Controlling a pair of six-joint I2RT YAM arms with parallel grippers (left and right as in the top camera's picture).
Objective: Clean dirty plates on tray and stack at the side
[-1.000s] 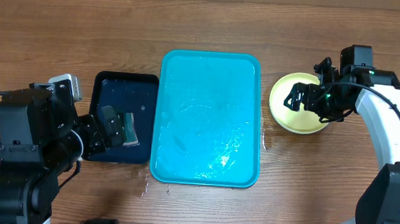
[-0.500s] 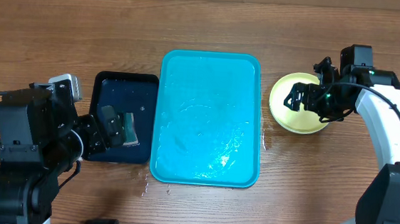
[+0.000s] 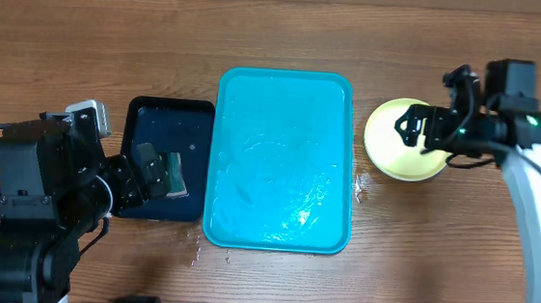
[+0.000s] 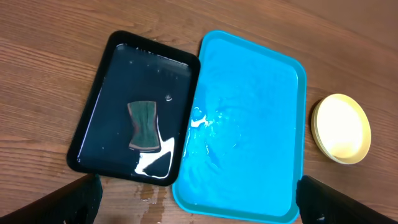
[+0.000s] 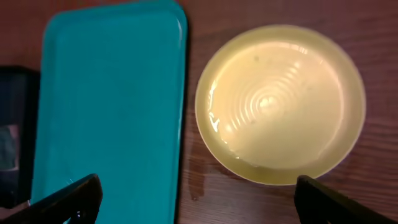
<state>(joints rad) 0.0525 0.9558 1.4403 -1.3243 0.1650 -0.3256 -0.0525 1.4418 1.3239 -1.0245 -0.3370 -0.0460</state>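
Note:
The turquoise tray [image 3: 287, 104] lies mid-table, wet and with no plates on it; it also shows in the left wrist view [image 4: 249, 124] and the right wrist view [image 5: 109, 106]. The plates [image 3: 385, 146] sit stacked on the wood to its right, a lime-green-rimmed one with a pale clean centre on top [image 5: 280, 102] [image 4: 341, 129]. The light-blue-rimmed plate is hidden. My right gripper [image 3: 417, 127] [image 5: 196, 202] hovers open and empty above the stack. My left gripper [image 3: 156, 173] [image 4: 199, 205] hovers open and empty above the dark tray.
A dark navy tray [image 3: 148, 113] [image 4: 112, 81] holding water lies left of the turquoise tray, touching it. A green sponge [image 4: 143, 124] [image 3: 180, 175] lies in it. Water drops mark the wood [image 3: 200, 252] at the turquoise tray's front left corner.
My right arm has lifted a little from the plate stack. The left arm, trays and plates have not moved.

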